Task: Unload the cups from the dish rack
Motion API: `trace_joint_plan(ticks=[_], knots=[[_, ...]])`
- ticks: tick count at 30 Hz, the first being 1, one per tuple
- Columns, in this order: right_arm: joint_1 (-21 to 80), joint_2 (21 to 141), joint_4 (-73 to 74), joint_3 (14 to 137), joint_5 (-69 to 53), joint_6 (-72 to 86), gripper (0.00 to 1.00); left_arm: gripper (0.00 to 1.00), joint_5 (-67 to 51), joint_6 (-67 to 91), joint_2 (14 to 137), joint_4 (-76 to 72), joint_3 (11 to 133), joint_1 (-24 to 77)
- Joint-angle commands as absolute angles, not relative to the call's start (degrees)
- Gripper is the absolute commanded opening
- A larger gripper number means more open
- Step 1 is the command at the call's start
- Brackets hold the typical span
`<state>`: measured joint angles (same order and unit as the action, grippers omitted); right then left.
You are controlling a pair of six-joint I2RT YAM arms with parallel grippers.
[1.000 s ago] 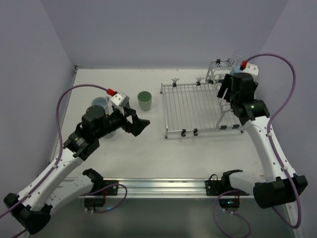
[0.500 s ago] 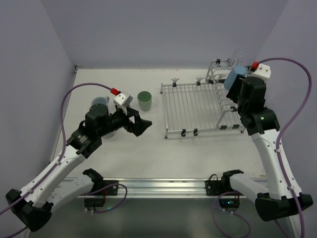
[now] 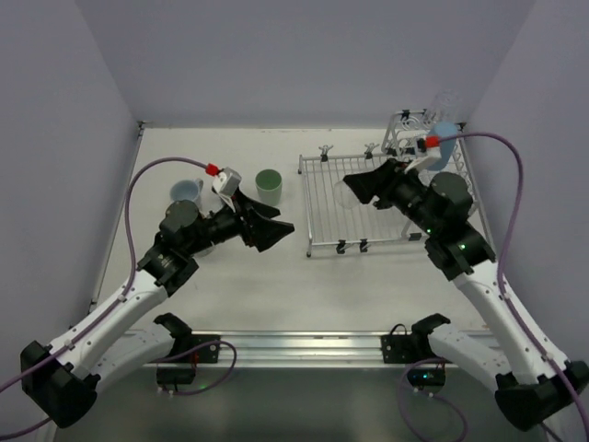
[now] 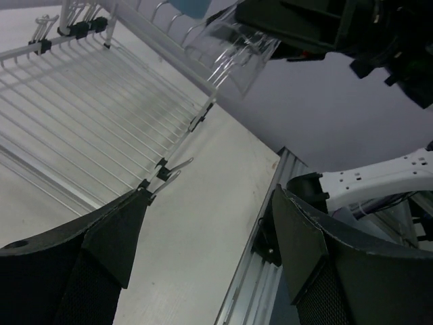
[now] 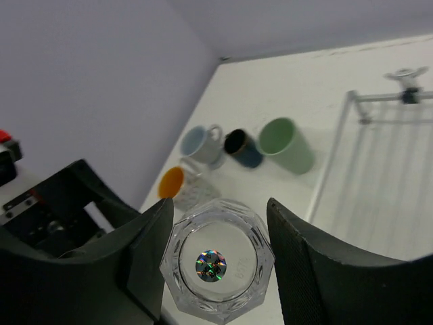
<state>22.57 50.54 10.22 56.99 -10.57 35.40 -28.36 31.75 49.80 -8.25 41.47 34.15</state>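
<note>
Room: plain lilac walls close the table on three sides.
Surface: white table (image 3: pixel 276 285), matte, with a metal rail (image 3: pixel 304 343) along the near edge.
Dish rack (image 3: pixel 354 216): silver wire, on the right half of the table. Its flat grid part carries no cup.
Already out: pale green tumbler (image 3: pixel 268 187), dark blue mug (image 5: pixel 242 147), light blue handled cup (image 5: pixel 199 143) and cup with orange inside (image 5: pixel 172 181) stand grouped on the left part of the table, the green tumbler close to the rack.
In transit: clear glass (image 5: pixel 218 264), clamped between the fingers of the right gripper (image 3: pixel 359 189), in the air above the flat grid.
Left in rack: light blue tumbler (image 3: pixel 444 132) in the raised section. A faint clear shape behind it may be one more glass; I cannot tell.
Left gripper (image 4: pixel 210 250): jaws wide apart, holding nothing, pointed toward the rack.
Progress: in my judgement more than half is done. The held glass needs to be set down, and one or two pieces are yet to be taken out.
</note>
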Motion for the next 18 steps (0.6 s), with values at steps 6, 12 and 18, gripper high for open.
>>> trace_joint_plan(ticks=[6, 12, 18], knots=[[29.2, 60.4, -19.6, 54.0, -23.5, 50.1, 0.31, 0.87, -28.5, 47.1, 51.2, -26.3, 37.7, 34.3], [30.5, 63.0, -23.8, 52.0, -25.6, 52.8, 0.31, 0.86, -30.3, 49.5, 56.9, -34.5, 37.4, 34.4], [31.9, 64.3, -24.9, 50.4, -26.0, 53.3, 0.31, 0.80, -31.3, 49.8, 61.1, -40.1, 39.3, 34.4]])
